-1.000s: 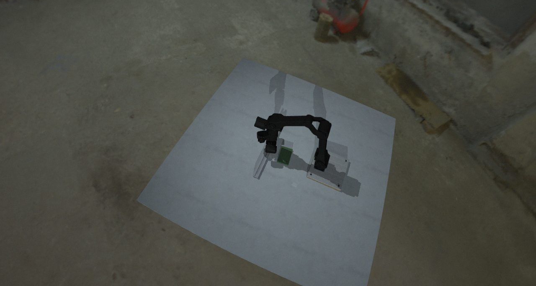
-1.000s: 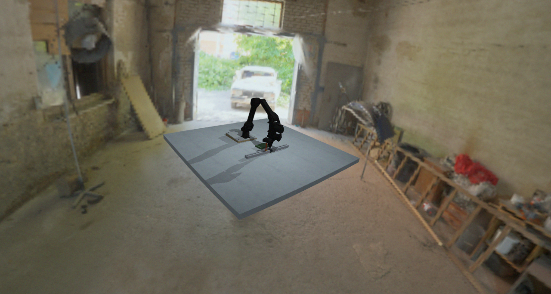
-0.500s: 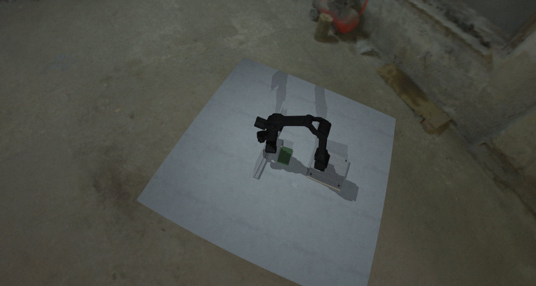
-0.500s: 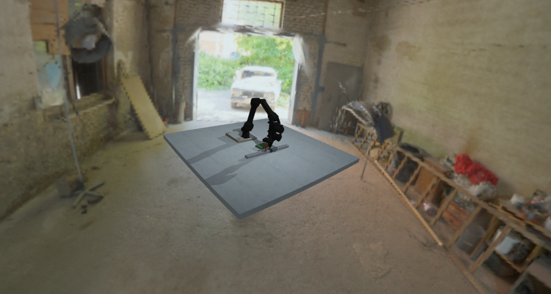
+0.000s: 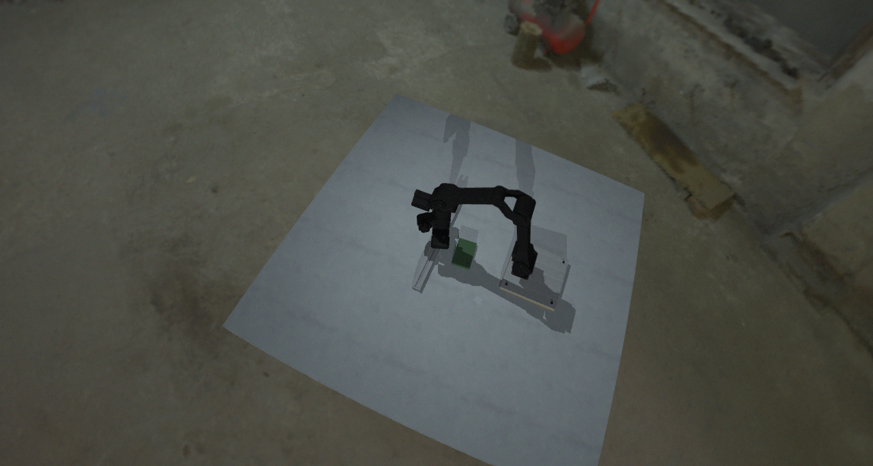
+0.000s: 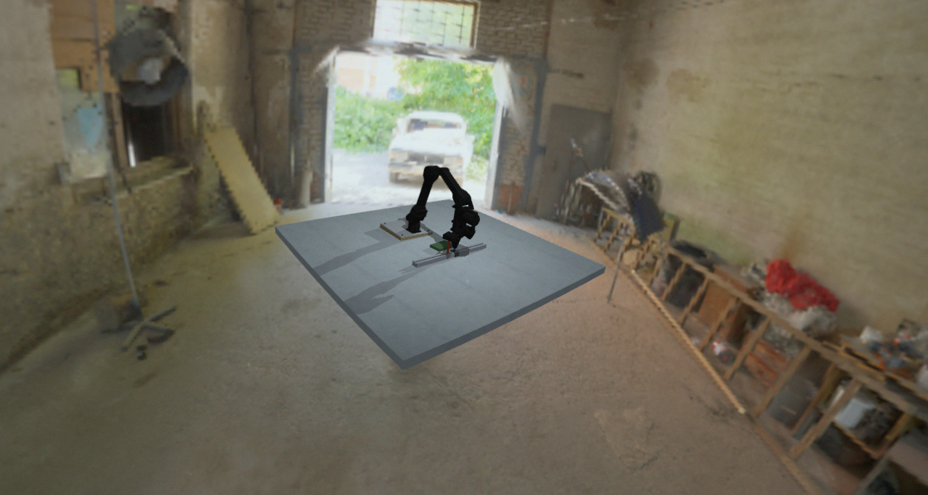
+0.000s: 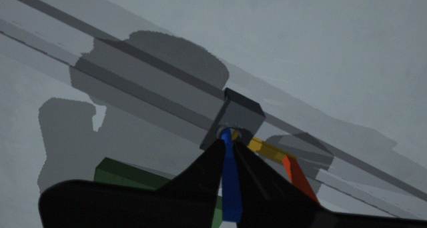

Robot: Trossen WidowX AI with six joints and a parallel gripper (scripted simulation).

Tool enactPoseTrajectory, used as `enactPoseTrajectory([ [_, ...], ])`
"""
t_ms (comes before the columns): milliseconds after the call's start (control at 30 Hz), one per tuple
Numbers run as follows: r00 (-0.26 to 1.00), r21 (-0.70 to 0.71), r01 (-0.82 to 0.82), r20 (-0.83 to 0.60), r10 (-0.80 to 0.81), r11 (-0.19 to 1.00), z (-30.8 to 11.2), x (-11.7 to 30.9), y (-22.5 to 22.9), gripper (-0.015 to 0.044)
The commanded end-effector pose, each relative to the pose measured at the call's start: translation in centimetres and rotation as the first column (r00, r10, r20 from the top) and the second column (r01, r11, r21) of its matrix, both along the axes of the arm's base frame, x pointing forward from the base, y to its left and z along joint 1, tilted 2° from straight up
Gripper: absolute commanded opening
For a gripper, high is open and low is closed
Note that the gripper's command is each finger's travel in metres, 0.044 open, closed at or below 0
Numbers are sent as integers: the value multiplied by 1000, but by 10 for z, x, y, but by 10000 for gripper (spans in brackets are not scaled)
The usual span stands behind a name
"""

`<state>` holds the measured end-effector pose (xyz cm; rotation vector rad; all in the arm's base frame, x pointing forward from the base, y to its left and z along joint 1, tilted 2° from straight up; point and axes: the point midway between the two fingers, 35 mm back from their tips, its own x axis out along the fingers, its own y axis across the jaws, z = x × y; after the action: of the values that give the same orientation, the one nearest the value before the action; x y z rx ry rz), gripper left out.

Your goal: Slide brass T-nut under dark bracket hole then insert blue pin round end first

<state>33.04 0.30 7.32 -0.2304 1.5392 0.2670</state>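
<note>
Blue pin is gripped in the hand, its tip at the hole of the dark bracket; can't tell if it's in. Brass T-nut sits in the slot of the rail, partly under the bracket, orange handle up. Risks: pin tip looks off-centre, so pushing now could jam it on the rim or twist it in the grip; hand could also knock the handle & shift the nut. Green tray is beside the rail on a pale grey desk. Room: worn workshop, concrete floor, car outside the open doorway.
</note>
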Motion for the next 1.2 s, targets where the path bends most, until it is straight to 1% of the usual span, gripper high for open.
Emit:
enactPoseTrajectory([
  [0,1000,1,-2,-15,2,1000,-1,1,0,-150],
  [967,994,3,-5,-105,5,1000,-1,6,0,-150],
  [1167,995,1,-2,-99,2,1000,0,5,0,-150],
])
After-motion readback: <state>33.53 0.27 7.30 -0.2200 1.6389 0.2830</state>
